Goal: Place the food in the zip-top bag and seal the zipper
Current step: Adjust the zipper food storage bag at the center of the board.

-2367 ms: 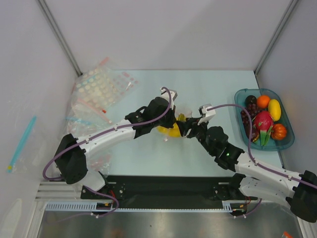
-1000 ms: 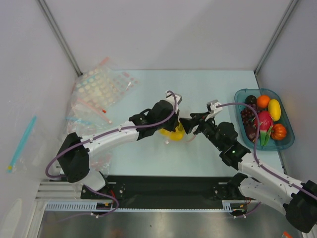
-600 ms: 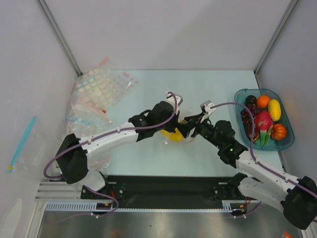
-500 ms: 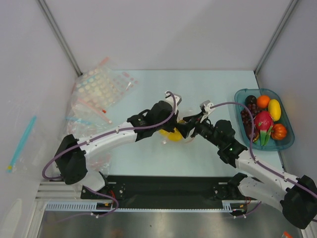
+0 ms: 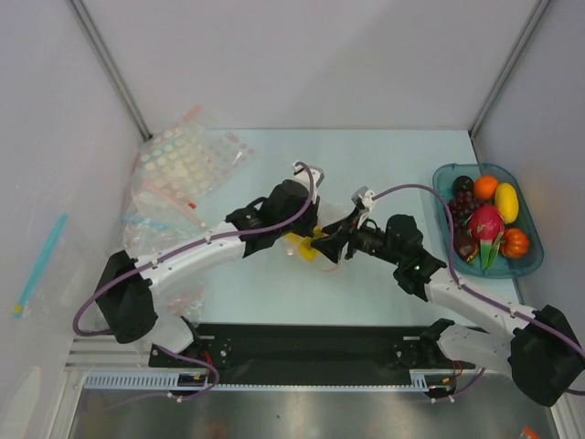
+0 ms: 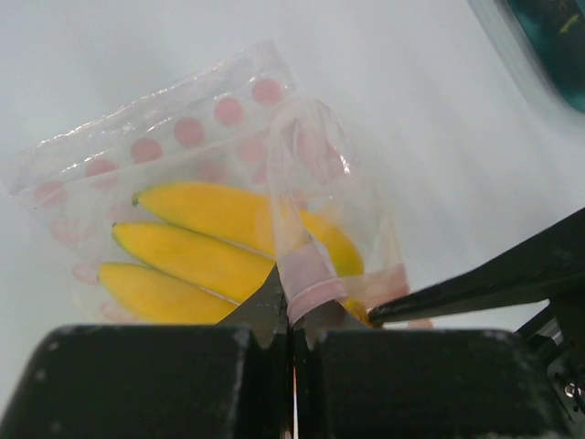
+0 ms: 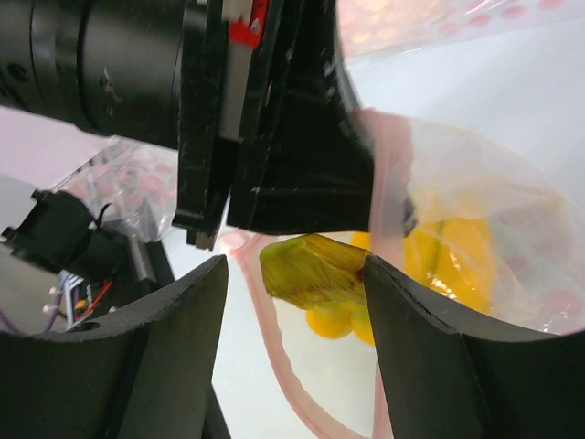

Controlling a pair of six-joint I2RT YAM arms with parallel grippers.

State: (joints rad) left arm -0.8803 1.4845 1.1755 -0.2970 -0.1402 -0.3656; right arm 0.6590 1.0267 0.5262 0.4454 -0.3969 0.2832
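Observation:
The clear zip-top bag lies mid-table with the yellow banana bunch inside it. My left gripper is shut on the pink zipper strip at the bag's mouth and lifts one lip. In the top view my left gripper and my right gripper meet at the bananas. My right gripper is open inside the bag's mouth, its jaws on either side of the banana stem. The dragon fruit, orange fruit and dark fruit lie in the tray.
The teal tray stands at the right edge and also holds a yellow fruit and grapes. A pile of spare clear bags lies at the back left. Grey walls close in the table's left, back and right sides.
Both grippers and the bag with the bananas have shifted left. My right gripper has reached further in towards the bag's mouth and now straddles the banana stem.

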